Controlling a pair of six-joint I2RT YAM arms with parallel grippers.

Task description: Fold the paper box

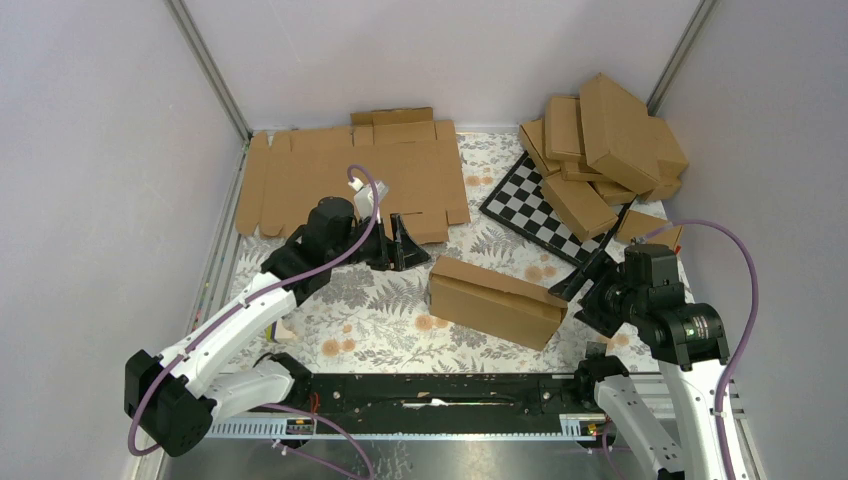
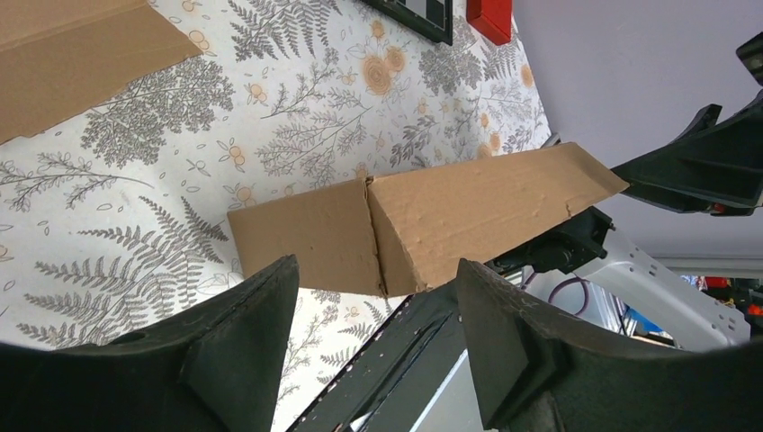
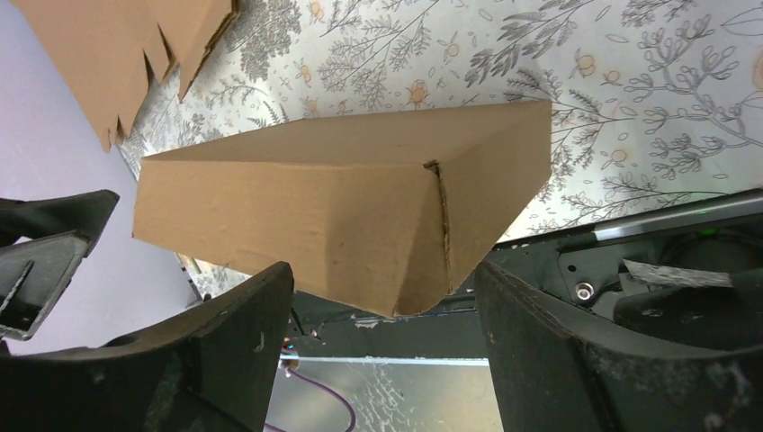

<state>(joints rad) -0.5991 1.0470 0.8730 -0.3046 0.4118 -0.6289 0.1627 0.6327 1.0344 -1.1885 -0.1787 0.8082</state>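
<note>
Both spread, my left end effector (image 2: pixel 376 270) and right end effector (image 3: pixel 382 270) face the plain brown corrugated cardboard box (image 1: pixel 495 300); I should close on its end squarely, without denting it.

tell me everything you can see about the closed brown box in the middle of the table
The paper box is plain brown corrugated cardboard, folded into a long, shallow closed shape, with a slit seam at one end corner. It rests on the fern-print tablecloth near the front middle, slightly angled, apart from the flat sheets and the stacked boxes. The open right pincer flanks its right end; contact is unclear.
</note>
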